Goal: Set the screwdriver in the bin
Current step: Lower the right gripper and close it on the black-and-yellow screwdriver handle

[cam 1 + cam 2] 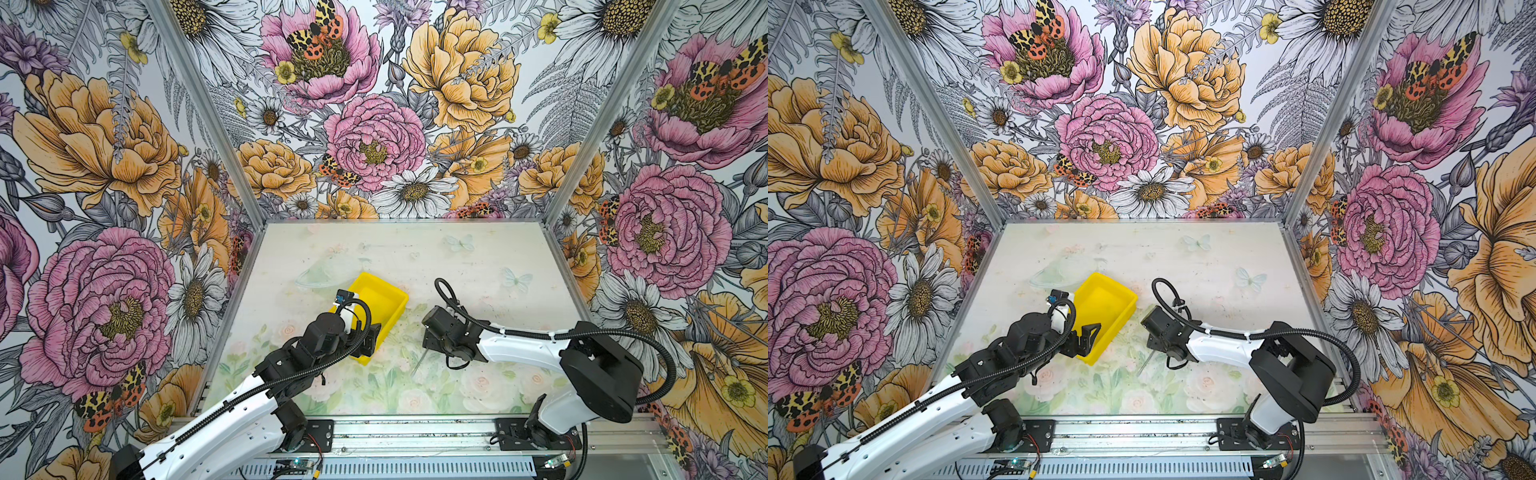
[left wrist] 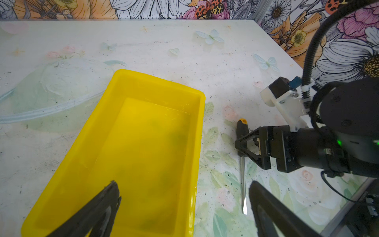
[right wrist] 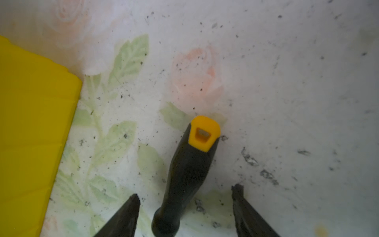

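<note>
walls [image 1: 374,137]: big painted peonies and daisies close in the cell on three sides.
table [image 1: 457,257]: pale, with a faded print of roses and butterflies, flecked with dark specks.
bin [image 1: 380,301] [image 1: 1106,297] [image 2: 143,143] [image 3: 30,133]: bright yellow and low-walled. It sits at a slant around the middle of the table.
screwdriver [image 1: 421,361] [image 1: 1145,363] [image 2: 242,131] [image 3: 188,174]: flat on the table just right of the bin, not touching it and not inside it. The orange-yellow cap points to the far side and the blade to the near side. In both top views only the thin metal part shows, poking out from under the right arm's head.
right gripper [image 1: 430,340] [image 2: 240,146] [image 3: 185,194]: low over the black handle, its fingers astride it. Bare table shows on either side between finger and handle, so nothing is clamped.
left gripper [image 1: 371,332] [image 1: 1090,332] [image 2: 183,184]: hovers at the bin's near end with its fingers spread wide. One finger is over the inside and one is out past the right wall, and it holds nothing.
</note>
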`<state>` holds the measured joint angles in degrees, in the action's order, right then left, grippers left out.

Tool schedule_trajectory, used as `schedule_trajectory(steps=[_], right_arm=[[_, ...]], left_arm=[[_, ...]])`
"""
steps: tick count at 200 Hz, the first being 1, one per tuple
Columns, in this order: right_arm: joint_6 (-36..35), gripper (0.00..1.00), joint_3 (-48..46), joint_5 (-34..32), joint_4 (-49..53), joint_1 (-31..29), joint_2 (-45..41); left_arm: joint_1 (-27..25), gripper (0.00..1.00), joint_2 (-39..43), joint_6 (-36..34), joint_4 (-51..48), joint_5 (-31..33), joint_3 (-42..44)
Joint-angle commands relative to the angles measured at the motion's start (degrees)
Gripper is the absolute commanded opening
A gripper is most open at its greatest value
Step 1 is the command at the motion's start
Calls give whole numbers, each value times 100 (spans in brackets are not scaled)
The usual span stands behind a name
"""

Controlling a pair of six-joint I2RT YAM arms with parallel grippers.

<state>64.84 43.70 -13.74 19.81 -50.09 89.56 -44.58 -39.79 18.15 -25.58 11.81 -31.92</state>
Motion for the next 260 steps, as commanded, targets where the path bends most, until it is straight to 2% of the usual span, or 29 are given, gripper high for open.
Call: schedule_trajectory(steps=[1,39,78,177,213,253,260], right_arm=[[250,68,148,-250,3,-45,208],[123,63,277,-331,47,-38,419],[116,48,312,-349,118,-50,640],[-73,22,231,-405,349,-55,843],[-67,17,116,-454,366,-54,774],[-227,0,149,-506,365,-95,579],[-317,0,184,-584,365,-134,468]], left_arm=[[207,99,265,150,66,-313,178],[660,99,742,233,-9,-601,397],[765,99,908,259,-26,-435,432],[739,99,1144,347,9,-268,511],[631,99,1207,372,22,-162,568],[479,99,1315,426,26,-25,635],[460,99,1332,426,12,-23,637]])
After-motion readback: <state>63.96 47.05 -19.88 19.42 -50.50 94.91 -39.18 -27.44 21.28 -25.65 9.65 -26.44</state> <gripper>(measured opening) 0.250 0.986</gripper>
